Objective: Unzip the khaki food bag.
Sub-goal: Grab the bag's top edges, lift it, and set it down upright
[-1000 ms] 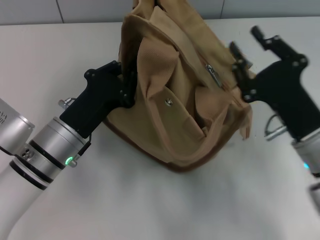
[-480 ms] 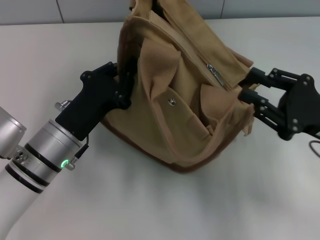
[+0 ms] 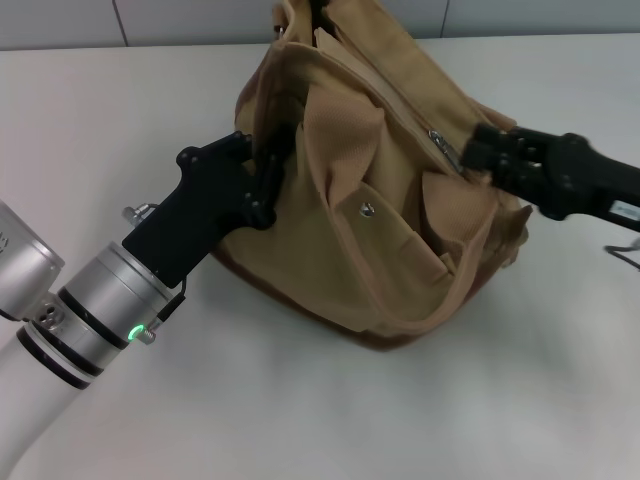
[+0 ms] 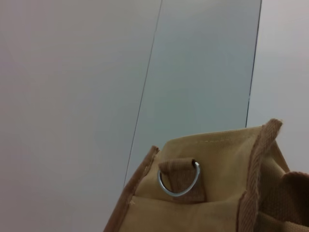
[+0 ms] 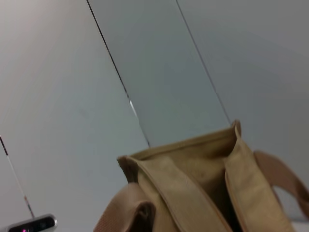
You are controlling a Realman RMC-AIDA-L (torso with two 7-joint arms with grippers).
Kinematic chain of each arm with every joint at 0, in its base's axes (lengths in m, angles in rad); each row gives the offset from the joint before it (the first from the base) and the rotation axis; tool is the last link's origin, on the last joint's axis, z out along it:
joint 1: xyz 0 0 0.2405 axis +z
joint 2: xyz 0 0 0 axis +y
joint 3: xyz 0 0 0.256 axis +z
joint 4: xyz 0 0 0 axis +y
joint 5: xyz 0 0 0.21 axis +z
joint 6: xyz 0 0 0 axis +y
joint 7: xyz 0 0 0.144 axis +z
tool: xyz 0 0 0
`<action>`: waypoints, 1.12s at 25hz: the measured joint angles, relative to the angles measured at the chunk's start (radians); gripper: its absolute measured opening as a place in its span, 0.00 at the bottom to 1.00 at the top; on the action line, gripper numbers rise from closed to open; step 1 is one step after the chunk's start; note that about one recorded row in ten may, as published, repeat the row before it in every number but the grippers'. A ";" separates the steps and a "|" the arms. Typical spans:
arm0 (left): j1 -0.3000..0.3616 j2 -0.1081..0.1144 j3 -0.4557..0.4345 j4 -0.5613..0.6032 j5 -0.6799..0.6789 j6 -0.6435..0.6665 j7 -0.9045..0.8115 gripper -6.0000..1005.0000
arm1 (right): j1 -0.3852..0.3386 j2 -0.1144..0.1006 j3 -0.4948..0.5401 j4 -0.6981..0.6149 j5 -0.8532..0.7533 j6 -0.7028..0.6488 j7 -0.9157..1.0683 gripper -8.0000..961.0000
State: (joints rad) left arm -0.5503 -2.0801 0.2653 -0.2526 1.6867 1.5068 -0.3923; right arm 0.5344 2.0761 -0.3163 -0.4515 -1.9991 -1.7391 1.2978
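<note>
On the table (image 3: 120, 110): khaki food bag (image 3: 390, 210), slumped mid-table, snap pocket facing the camera
Left gripper (image 3: 268, 172): clamped onto the bag's left side
Right gripper (image 3: 472, 152): right at the zipper pull (image 3: 443, 150), can't tell if it's pinching

One khaki food bag (image 3: 390, 190), two grippers

A: How's the light from my head view?

B: Bright and even, coming from overhead. The white bench (image 3: 330, 420) shows only a soft, faint shadow under the khaki food bag (image 3: 400, 240).

A: Any blur?

B: My right hand (image 3: 478, 150) looks a bit smeared at the bag's top edge; my left hand (image 3: 262, 180) is crisp. No glare. Both wrist views are dimmer and greyish, with soft-focus canvas up close.
</note>
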 joint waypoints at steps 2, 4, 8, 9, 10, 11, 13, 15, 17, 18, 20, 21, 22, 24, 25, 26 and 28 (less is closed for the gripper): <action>-0.001 0.000 0.000 0.003 0.004 0.000 0.000 0.06 | 0.019 0.002 -0.035 0.011 0.000 0.055 0.020 0.39; -0.001 0.000 -0.001 0.004 0.010 0.000 0.000 0.06 | 0.034 0.003 -0.069 0.024 -0.001 0.109 0.039 0.39; -0.001 0.000 -0.004 0.008 0.017 0.003 -0.002 0.06 | 0.040 0.003 -0.103 0.036 0.007 0.168 0.057 0.39; -0.002 0.000 -0.004 0.009 0.017 0.002 -0.002 0.06 | 0.037 0.003 -0.101 0.036 0.014 0.169 0.057 0.39; -0.002 0.000 -0.004 0.011 0.017 0.001 -0.002 0.06 | 0.033 0.003 -0.100 0.037 0.021 0.169 0.057 0.39; -0.002 0.000 -0.005 0.014 0.018 0.001 -0.002 0.06 | 0.025 0.003 -0.100 0.037 0.032 0.169 0.057 0.39; -0.002 0.000 -0.005 0.015 0.018 0.001 -0.002 0.06 | 0.020 0.000 -0.100 0.037 0.036 0.166 0.058 0.39; -0.002 0.000 -0.006 0.017 0.018 0.002 -0.002 0.06 | 0.017 -0.001 -0.100 0.036 0.036 0.163 0.060 0.39; -0.003 0.000 -0.006 0.018 0.018 0.002 -0.002 0.06 | 0.011 -0.002 -0.097 0.034 0.037 0.162 0.067 0.39; -0.004 0.000 -0.006 0.018 0.018 0.002 -0.002 0.06 | 0.009 -0.003 -0.091 0.034 0.037 0.165 0.073 0.39; -0.005 0.000 -0.006 0.018 0.018 0.003 -0.002 0.06 | 0.008 -0.004 -0.079 0.035 0.038 0.176 0.082 0.39; -0.005 0.000 -0.006 0.018 0.018 0.003 -0.002 0.06 | 0.008 -0.005 -0.075 0.036 0.038 0.186 0.085 0.39; -0.005 0.000 -0.005 0.018 0.018 0.004 -0.002 0.06 | 0.008 -0.005 -0.075 0.036 0.038 0.189 0.085 0.39; -0.005 0.000 -0.004 0.018 0.018 0.005 -0.002 0.06 | 0.008 -0.005 -0.074 0.036 0.039 0.192 0.085 0.39; -0.005 0.000 -0.004 0.017 0.018 0.006 -0.002 0.06 | 0.007 -0.005 -0.072 0.036 0.039 0.195 0.086 0.39; -0.005 0.000 -0.004 0.017 0.018 0.006 -0.002 0.06 | 0.007 -0.005 -0.067 0.036 0.039 0.203 0.086 0.39; -0.005 0.000 -0.004 0.017 0.018 0.006 -0.002 0.06 | 0.007 -0.005 -0.066 0.036 0.039 0.210 0.087 0.39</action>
State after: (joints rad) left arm -0.5554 -2.0800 0.2618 -0.2357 1.7046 1.5131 -0.3942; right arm 0.5410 2.0707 -0.3822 -0.4151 -1.9603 -1.5292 1.3846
